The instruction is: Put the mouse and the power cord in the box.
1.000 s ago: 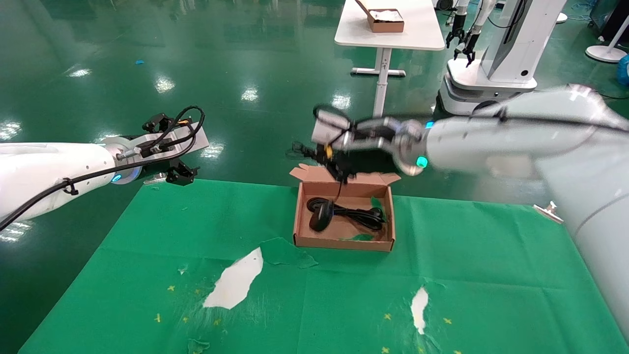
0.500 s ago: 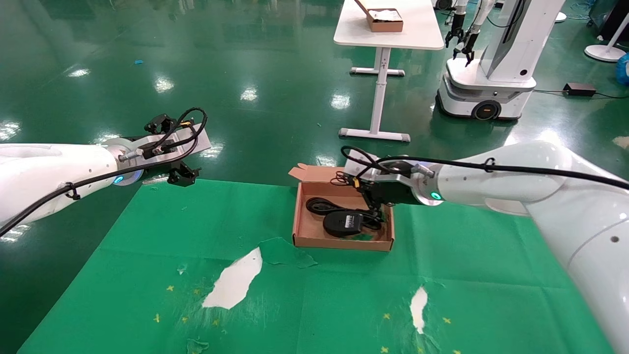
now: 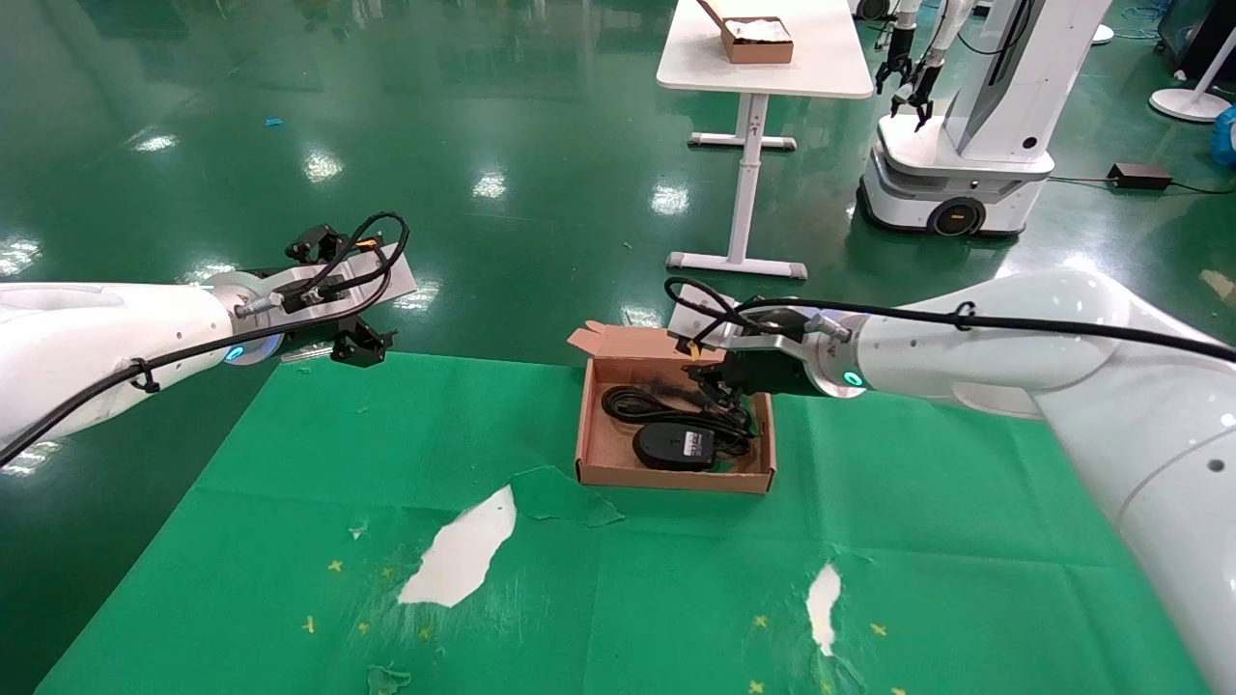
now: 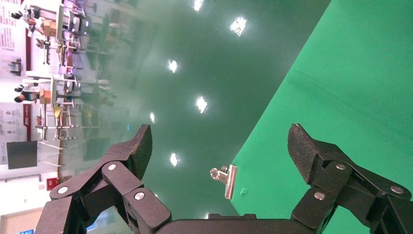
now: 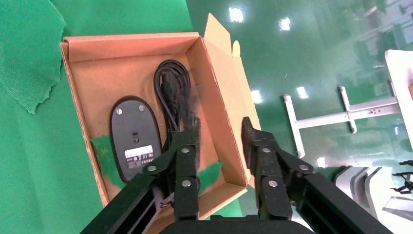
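Observation:
The box (image 3: 676, 476) sits open mid-table on the green cloth. Inside it the mouse (image 3: 673, 446) lies upside down with its white label up, beside the looped power cord (image 3: 645, 403). My right gripper (image 3: 716, 382) hovers over the box's far right corner, opening and holding nothing. In the right wrist view its jaws (image 5: 219, 129) straddle the box wall (image 5: 219, 105) without touching it, with the mouse (image 5: 135, 139) and the cord (image 5: 170, 95) lying past them. My left gripper (image 3: 357, 344) is parked open at the table's far left edge, also in the left wrist view (image 4: 220, 134).
A metal binder clip (image 4: 225, 178) grips the cloth edge under the left gripper. Torn patches (image 3: 463, 555) (image 3: 823, 603) expose white table near the front. Far behind stand a white table (image 3: 763, 68) with another brown box (image 3: 758, 39) and another robot (image 3: 966, 145).
The right gripper came down into the box with the mouse's cable in its jaws; the mouse now lies label-up beside the power cord, and the jaws are opening. The left arm has not moved.

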Tool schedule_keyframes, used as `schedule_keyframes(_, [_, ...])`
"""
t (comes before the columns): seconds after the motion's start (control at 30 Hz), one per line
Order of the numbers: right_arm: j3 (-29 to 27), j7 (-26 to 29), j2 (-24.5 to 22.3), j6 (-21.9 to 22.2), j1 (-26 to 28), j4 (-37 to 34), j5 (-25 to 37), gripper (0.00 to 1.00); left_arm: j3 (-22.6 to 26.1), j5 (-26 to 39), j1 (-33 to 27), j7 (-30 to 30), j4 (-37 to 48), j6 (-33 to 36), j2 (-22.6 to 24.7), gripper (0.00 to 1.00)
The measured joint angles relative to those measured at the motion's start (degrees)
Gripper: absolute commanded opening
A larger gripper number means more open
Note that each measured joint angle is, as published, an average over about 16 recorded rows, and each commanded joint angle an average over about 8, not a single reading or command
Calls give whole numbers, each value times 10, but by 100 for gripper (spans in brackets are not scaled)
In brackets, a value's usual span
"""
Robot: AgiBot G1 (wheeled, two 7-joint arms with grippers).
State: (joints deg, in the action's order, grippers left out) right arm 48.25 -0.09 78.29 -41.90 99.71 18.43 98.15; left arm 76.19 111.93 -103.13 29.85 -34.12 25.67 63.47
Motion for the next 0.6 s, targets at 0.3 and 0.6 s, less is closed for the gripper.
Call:
schedule_keyframes(0.3, [-19,5,-22,-24,-18,29,-29,100,0,-1,0,-1,0,0,0,100])
schedule_keyframes(0.6, [-60,19,-78,-80,-68,100,-102,100,-7,-9,5,-3,-4,7,-3,100])
